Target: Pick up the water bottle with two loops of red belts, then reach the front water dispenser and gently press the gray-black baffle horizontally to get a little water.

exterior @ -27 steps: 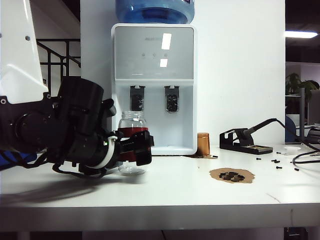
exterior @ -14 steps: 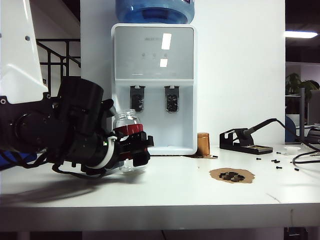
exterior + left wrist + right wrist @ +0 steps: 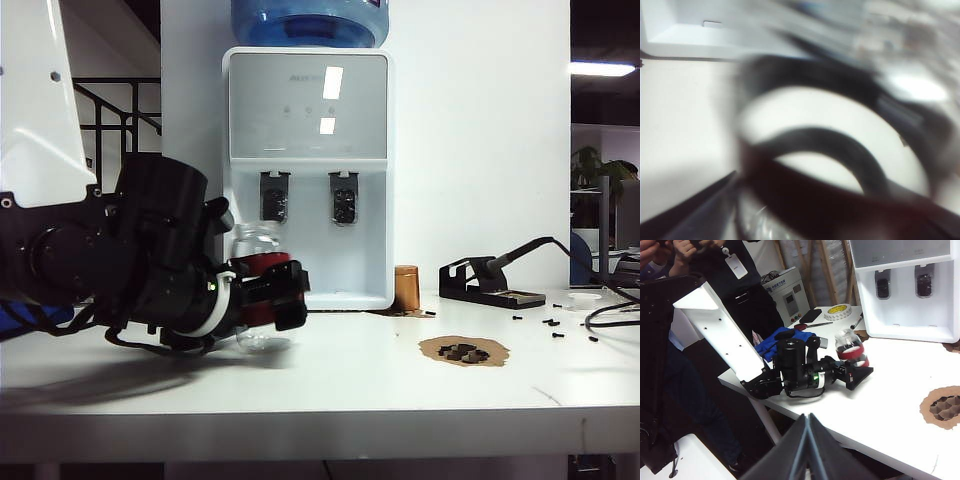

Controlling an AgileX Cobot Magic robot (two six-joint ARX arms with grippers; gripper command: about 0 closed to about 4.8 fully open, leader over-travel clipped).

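The water bottle, clear with red bands, stands on the table leaning slightly toward the left arm, in front of the water dispenser. My left gripper lies low along the table with its fingers spread on both sides of the bottle's red middle; I cannot tell if the pads touch it. The left wrist view is blurred, filled by the bottle beside one finger. The gray-black baffle is above and behind the bottle. In the right wrist view, my right gripper hangs shut and empty, far from the bottle.
A brown cylinder stands by the dispenser's right foot. A soldering-iron stand, loose screws and cables lie at the right. A brown honeycomb pad lies mid-table. A person, blue cloth and tape roll are beyond.
Half a second ago the bottle was tipped over toward the arm between narrower fingers. It has swung back almost upright and the fingers have spread again. The arm itself stayed put.
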